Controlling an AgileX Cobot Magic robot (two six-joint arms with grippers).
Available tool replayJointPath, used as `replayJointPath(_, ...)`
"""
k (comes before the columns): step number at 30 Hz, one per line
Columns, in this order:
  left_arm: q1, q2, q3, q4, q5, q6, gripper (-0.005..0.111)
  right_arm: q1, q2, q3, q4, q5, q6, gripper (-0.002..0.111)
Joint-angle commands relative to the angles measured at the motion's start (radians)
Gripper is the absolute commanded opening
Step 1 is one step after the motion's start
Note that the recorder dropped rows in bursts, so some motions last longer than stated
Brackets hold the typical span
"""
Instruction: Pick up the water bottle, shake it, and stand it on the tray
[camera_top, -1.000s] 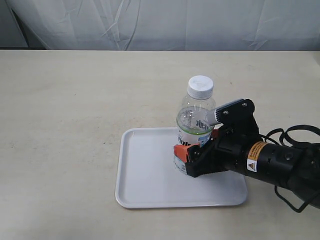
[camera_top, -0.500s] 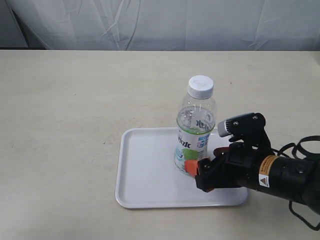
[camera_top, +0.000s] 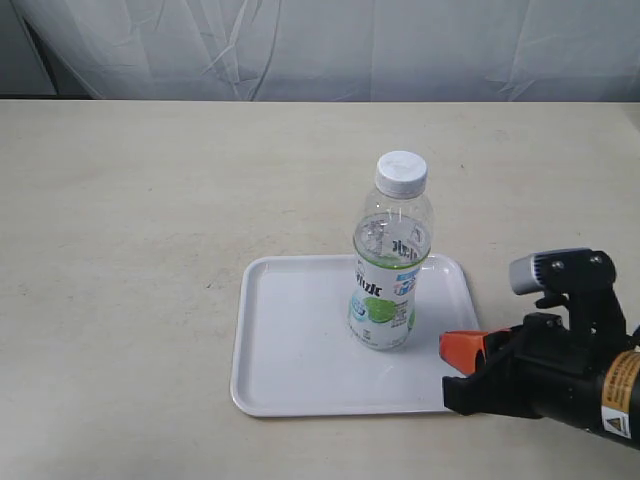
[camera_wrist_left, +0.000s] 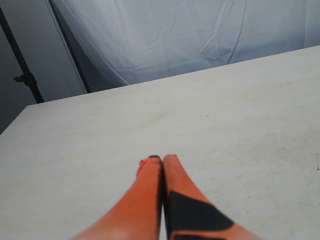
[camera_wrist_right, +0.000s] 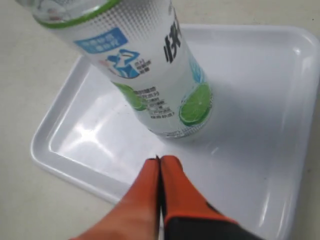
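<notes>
The water bottle (camera_top: 390, 268) stands upright on the white tray (camera_top: 290, 360), clear with a white cap and a green and blue label. The right wrist view shows the bottle (camera_wrist_right: 150, 75) close up on the tray (camera_wrist_right: 265, 100). My right gripper (camera_top: 458, 348) hangs over the tray's right front corner, apart from the bottle, its orange fingers pressed together and empty; in its own view the right gripper (camera_wrist_right: 159, 161) points at the bottle's base. My left gripper (camera_wrist_left: 159, 160) is shut and empty over bare table, outside the exterior view.
The beige table (camera_top: 140, 220) spreads around the tray. A white curtain (camera_top: 330, 45) hangs behind its far edge. A dark stand (camera_wrist_left: 22, 75) shows beside the curtain in the left wrist view.
My right gripper has let go of the bottle, drawn back to the right and toward the front, and closed. The bottle has stayed standing on the tray.
</notes>
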Motion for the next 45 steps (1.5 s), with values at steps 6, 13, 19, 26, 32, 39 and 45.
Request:
replayJointPath(6, 0.0, -0.005, 0.004, -0.002, -0.01, -0.005, 0.0, -0.002, -0.357, 0.067, -0.094, 0.062, 0.145, 0.0)
replayJointPath(13, 0.0, -0.005, 0.004, -0.002, -0.01, -0.003, 0.0, -0.002, -0.573, 0.067, -0.094, 0.064, 0.145, 0.0)
replayJointPath(19, 0.0, -0.005, 0.004, -0.002, -0.01, -0.003, 0.0, -0.002, -0.644, 0.067, -0.094, 0.069, 0.145, 0.0)
replayJointPath(26, 0.0, -0.005, 0.004, -0.002, -0.01, -0.004, 0.0, -0.002, -0.671, 0.067, -0.094, 0.071, 0.145, 0.0)
replayJointPath(32, 0.0, -0.005, 0.004, -0.002, -0.01, -0.004, 0.0, -0.161, -0.887, 0.067, -0.094, 0.103, 0.218, 0.0)
replayJointPath(39, 0.0, -0.005, 0.004, -0.002, -0.01, -0.004, 0.0, -0.55, -1.183, 0.067, -0.066, 0.551, 0.658, 0.0)
replayJointPath(45, 0.0, -0.005, 0.004, -0.002, -0.01, -0.004, 0.0, -0.565, -1.196, 0.067, -0.037, 0.576, 0.609, 0.0)
